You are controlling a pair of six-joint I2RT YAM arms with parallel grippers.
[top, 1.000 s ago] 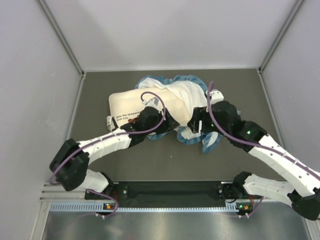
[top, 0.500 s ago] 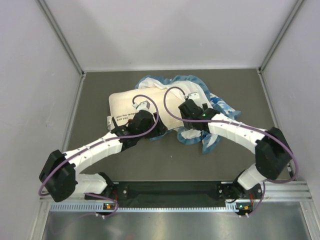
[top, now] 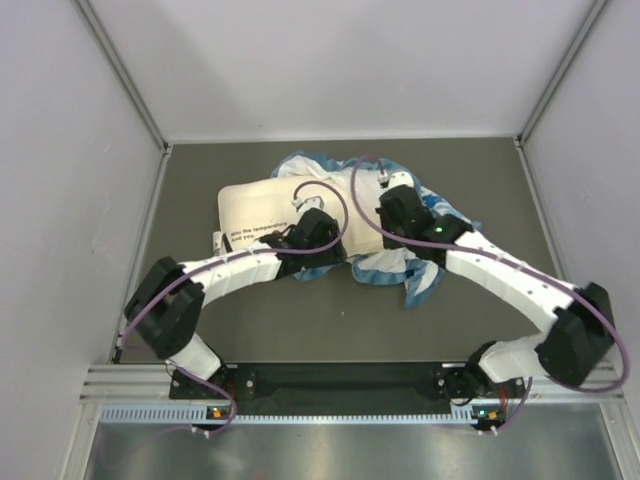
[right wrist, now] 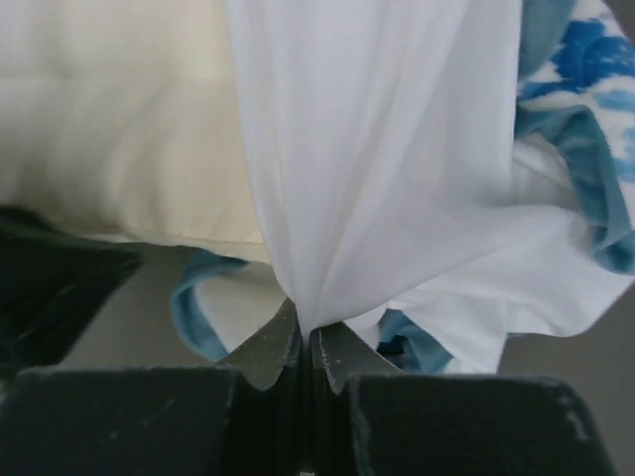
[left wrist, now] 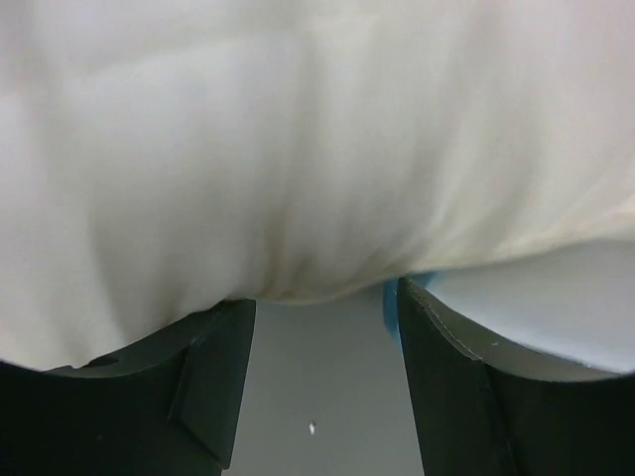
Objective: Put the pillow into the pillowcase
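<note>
The cream pillow (top: 258, 205) lies at the back left of the mat, printed text at its left end, and its right end is inside the pillowcase (top: 420, 275). In the left wrist view the pillow (left wrist: 298, 149) bulges over the tips of my left gripper (left wrist: 322, 317). That gripper is open, with bare mat between its fingers (left wrist: 213, 377). A white and blue bit of pillowcase (left wrist: 566, 307) shows at its right. My right gripper (right wrist: 306, 337) is shut on a gathered fold of the pillowcase's white inside (right wrist: 377, 178), right beside the pillow (right wrist: 119, 129). From above, the left gripper (top: 320, 238) and right gripper (top: 392, 215) flank the case's opening.
The grey mat (top: 300, 320) is fenced by pale walls (top: 70, 200) on the left, back and right. The pillowcase's blue ruffled edge (top: 422, 288) trails toward the near right. Both arm bases sit on the rail (top: 340, 385) at the near edge.
My right gripper has shut on the pillowcase's white fabric after swinging in over the case. The left gripper has stayed near the pillow's near edge, still open.
</note>
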